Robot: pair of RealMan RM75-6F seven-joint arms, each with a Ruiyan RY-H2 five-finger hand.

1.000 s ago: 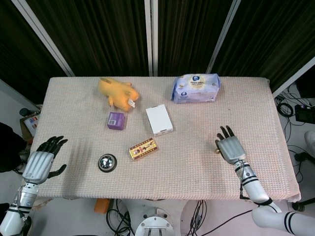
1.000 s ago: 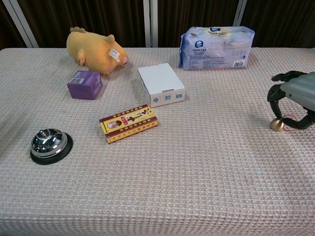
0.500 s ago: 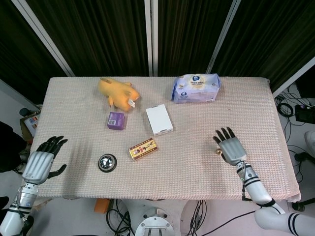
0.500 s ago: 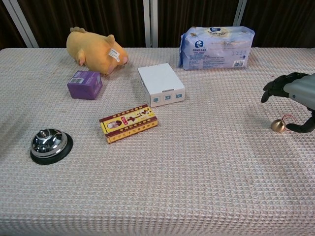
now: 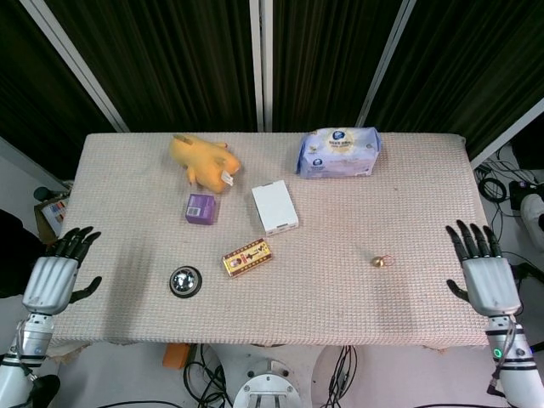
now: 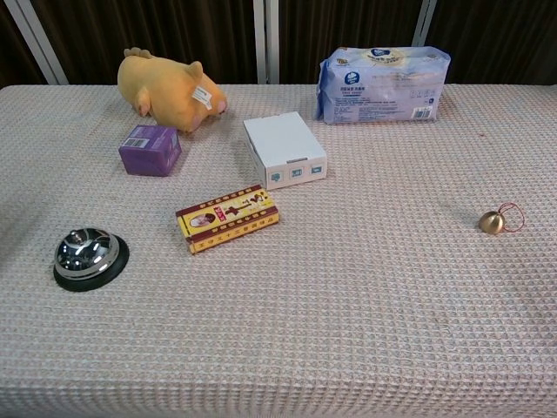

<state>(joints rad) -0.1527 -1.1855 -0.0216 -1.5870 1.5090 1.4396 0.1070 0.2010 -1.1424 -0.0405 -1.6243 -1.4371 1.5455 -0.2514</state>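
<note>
My right hand hovers open, fingers spread, over the table's right front corner and holds nothing. A small gold bell with a red loop lies alone on the cloth to its left. My left hand is open off the table's left edge, empty too; the silver call bell is the closest thing to it. Neither hand appears in the chest view.
On the woven cloth lie a yellow plush toy, a purple box, a white box, a red-and-yellow packet and a blue wipes pack. Dark curtains hang behind.
My right hand lifted off the small gold bell and drew back right to the table's corner, leaving the bell on the cloth. My left hand slid a little further left.
</note>
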